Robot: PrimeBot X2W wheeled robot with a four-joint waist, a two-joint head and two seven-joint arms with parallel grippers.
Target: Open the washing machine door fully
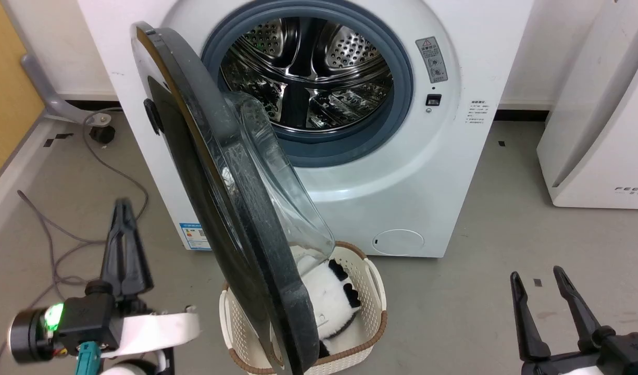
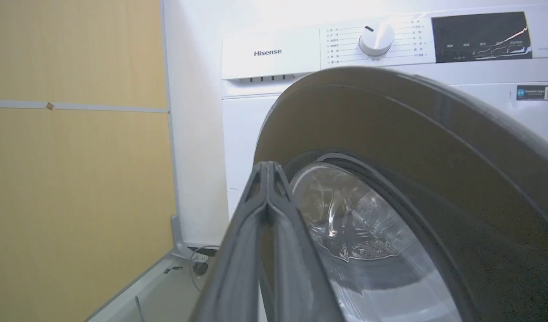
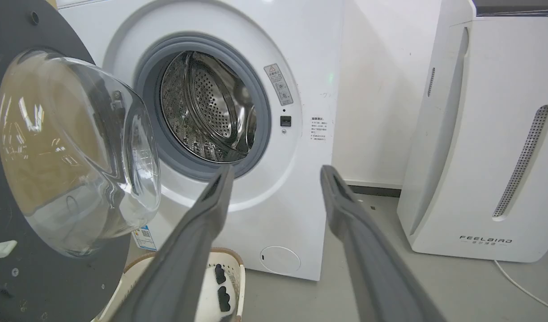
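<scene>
Beside the drum [image 1: 308, 78], black glass-domed washing machine door [image 1: 194, 172] ajar; left pincer [image 1: 122, 208] clenched empty, right pincer [image 1: 536, 273] released.

Washing machine [image 1: 402, 198]: one. Washing machine door [image 1: 194, 172]: one, with one glass bowl [image 1: 277, 182].

Steel drum [image 1: 308, 67]: one. Grey gasket ring [image 1: 350, 146]: one.

On the machine front: one dial [image 2: 375, 39], one dark display panel [image 2: 479, 36], one warning sticker [image 1: 433, 60], one blue label [image 1: 194, 235], one round cover [image 1: 398, 242].

Basket [image 1: 371, 291]: one, holding one black-and-white plush toy [image 1: 329, 302].

White appliance [image 1: 595, 130]: one.

Grippers: two, the left gripper [image 1: 122, 205] and the right gripper [image 1: 536, 273], with two fingers each, four in all.
</scene>
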